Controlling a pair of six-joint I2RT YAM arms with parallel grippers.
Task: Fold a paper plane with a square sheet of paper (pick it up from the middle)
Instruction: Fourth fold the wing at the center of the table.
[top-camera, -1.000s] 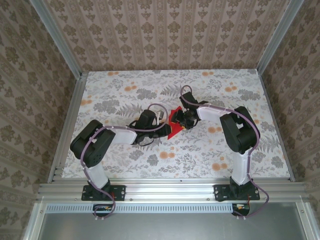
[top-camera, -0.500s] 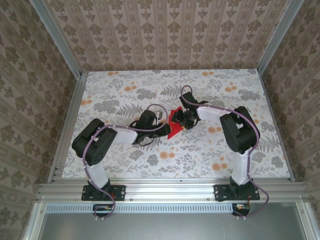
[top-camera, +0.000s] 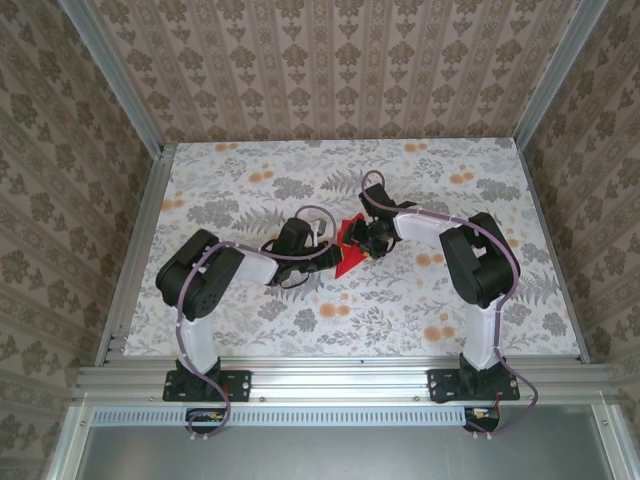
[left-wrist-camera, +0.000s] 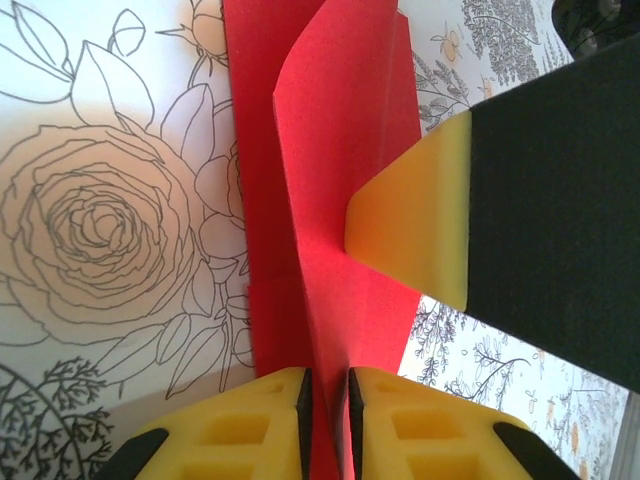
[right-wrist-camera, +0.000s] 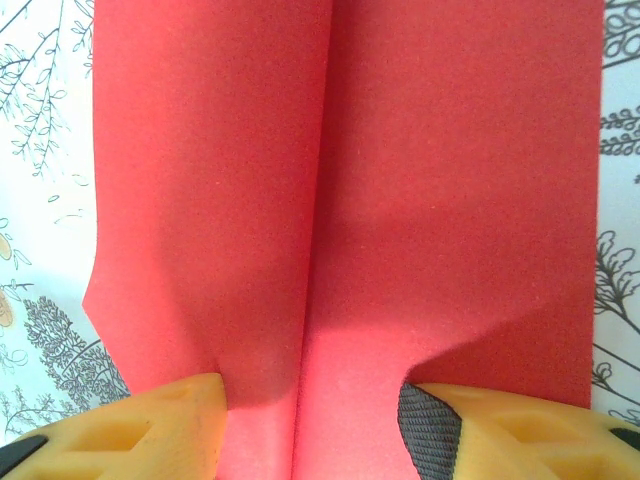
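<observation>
The square sheet of paper (top-camera: 347, 262) is bright red and lies partly folded at the middle of the table. In the left wrist view the paper (left-wrist-camera: 340, 150) has a flap standing up from the flat part. My left gripper (left-wrist-camera: 327, 375) is partly open around the lower end of that flap, which runs between its yellow fingers. From above, the left gripper (top-camera: 328, 252) is at the paper's left edge. My right gripper (right-wrist-camera: 310, 390) is open, its fingertips down on the paper (right-wrist-camera: 450, 180), one on each side of a long crease. One right finger (left-wrist-camera: 410, 225) touches the flap.
The table (top-camera: 250, 180) has a floral cover, with aluminium rails along its sides and front. Patterned walls close in the back and both sides. Both forearms reach in low towards the middle and nearly meet over the paper.
The left arm's elbow has shifted up and to the right. Both grippers and the paper stay where they were.
</observation>
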